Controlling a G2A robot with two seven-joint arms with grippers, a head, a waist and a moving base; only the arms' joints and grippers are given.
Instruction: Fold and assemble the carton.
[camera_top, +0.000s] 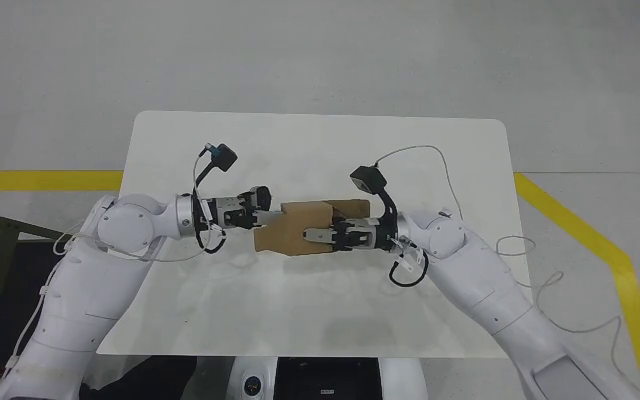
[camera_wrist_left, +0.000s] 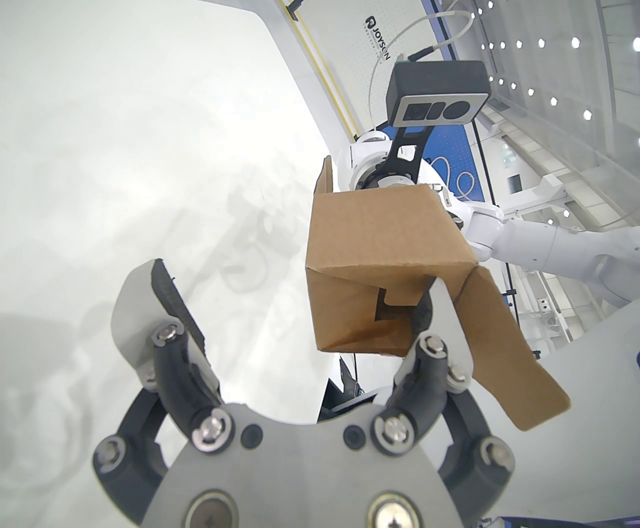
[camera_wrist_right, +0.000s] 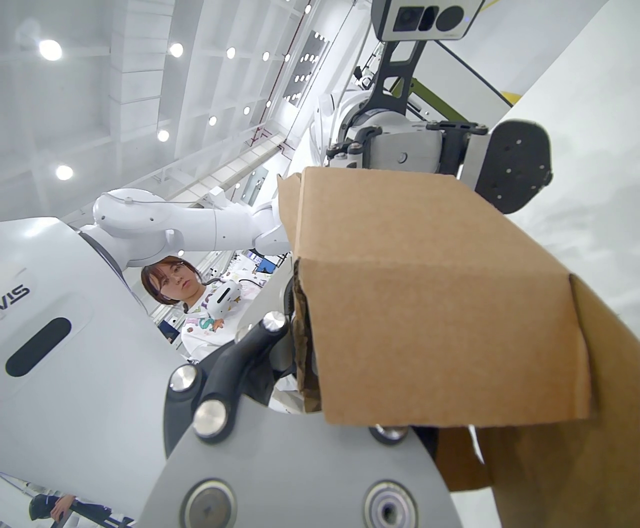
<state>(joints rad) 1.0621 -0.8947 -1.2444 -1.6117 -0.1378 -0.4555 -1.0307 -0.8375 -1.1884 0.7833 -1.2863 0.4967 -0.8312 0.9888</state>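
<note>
A brown carton (camera_top: 298, 228) is held over the middle of the white table (camera_top: 300, 140), between my two arms. My right gripper (camera_top: 322, 237) is shut on the carton's side wall, with one finger lying along the top panel; in the right wrist view the carton (camera_wrist_right: 430, 310) hides the fingertips. My left gripper (camera_wrist_left: 295, 290) stands wide open at the carton's other end. One of its fingers (camera_wrist_left: 442, 310) touches the half-folded end flaps (camera_wrist_left: 360, 310), and the other finger (camera_wrist_left: 165, 300) is apart from the box. A loose flap (camera_wrist_left: 505, 350) sticks out beside that finger.
Bare table surface lies all around the carton, with the far edge (camera_top: 320, 116) and near edge (camera_top: 300, 354) well away from it. Yellow floor tape (camera_top: 60, 180) runs past both sides of the table. A thin cable (camera_top: 440, 165) loops above the right wrist.
</note>
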